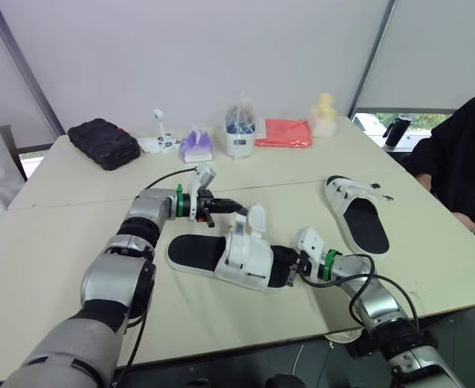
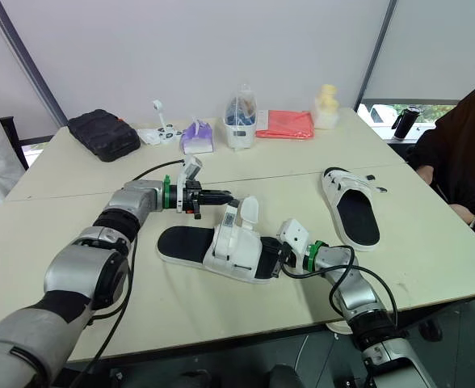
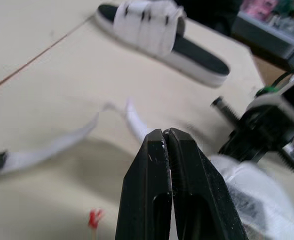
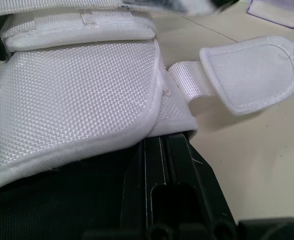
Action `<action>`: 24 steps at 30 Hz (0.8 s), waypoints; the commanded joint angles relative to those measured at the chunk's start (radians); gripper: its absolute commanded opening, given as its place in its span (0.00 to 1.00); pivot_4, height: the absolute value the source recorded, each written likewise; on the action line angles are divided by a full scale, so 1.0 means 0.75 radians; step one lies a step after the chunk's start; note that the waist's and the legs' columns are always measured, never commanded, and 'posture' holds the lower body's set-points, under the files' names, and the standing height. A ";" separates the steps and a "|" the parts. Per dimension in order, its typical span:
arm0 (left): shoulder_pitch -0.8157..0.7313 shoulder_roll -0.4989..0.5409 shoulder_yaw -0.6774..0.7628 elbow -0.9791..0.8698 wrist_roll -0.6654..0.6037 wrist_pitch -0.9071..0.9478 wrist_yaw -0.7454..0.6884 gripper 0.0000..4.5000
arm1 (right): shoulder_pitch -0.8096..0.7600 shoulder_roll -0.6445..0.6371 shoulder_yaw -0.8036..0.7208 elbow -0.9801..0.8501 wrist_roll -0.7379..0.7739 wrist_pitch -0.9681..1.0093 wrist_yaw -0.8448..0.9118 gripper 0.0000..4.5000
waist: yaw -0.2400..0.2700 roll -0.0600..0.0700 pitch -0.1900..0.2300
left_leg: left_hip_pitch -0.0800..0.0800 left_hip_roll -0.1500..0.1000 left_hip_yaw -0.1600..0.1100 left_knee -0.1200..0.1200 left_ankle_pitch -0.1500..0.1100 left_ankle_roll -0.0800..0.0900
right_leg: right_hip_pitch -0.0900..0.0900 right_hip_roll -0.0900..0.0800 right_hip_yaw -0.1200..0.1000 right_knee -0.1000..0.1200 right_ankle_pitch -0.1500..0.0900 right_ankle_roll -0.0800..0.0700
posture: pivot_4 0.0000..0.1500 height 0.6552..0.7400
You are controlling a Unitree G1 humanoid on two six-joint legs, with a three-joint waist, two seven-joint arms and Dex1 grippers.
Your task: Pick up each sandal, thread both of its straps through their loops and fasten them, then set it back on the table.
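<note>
1. Head views: On the beige worktop (image 1: pixel 76 242), the first sandal (image 1: pixel 229 257), white with a black sole, lies near the front edge between the two arms. One strap (image 1: pixel 256 218) stands upright from it. The left tool (image 1: pixel 231 208) is level with the strap's tip, pressed together. The right tool (image 1: pixel 286 265) meets the sandal's side; it is closed. The second sandal (image 1: pixel 359 212) lies well apart to the right, near a seated person (image 1: pixel 464 153).
2. Left wrist view: The left tool's fingers (image 3: pixel 152 165) are pressed together. The white strap is at their tips, and whether it is pinched cannot be told. The second sandal lies beyond.
3. Right wrist view: The first sandal's woven white upper (image 4: pixel 77 95) overlies the right tool. The strap's padded end juts out over the worktop.
</note>
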 commanded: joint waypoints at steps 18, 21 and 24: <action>-0.071 0.065 0.051 0.079 0.058 -0.128 0.224 0.86 | 0.057 0.019 0.056 0.096 -0.082 0.055 -0.020 0.00 | 0.000 -0.002 -0.002 | 0.000 0.000 0.000 0.000 0.000 0.000 | 0.000 0.000 0.000 0.001 0.000 0.000 | 1.00 1.00; -0.164 0.060 0.118 0.076 0.006 -0.126 0.261 0.86 | 0.058 0.017 0.057 0.099 -0.084 0.052 -0.017 0.00 | 0.002 -0.004 -0.002 | 0.000 0.000 0.000 0.000 0.000 0.000 | 0.000 0.000 0.000 0.001 0.000 0.000 | 1.00 1.00; -0.234 0.006 0.185 0.061 -0.066 -0.067 0.242 0.86 | 0.057 0.019 0.059 0.103 -0.086 0.049 -0.016 0.00 | 0.003 -0.004 -0.003 | 0.000 0.000 0.000 0.000 0.000 0.000 | 0.001 0.000 0.000 0.000 0.000 0.000 | 1.00 1.00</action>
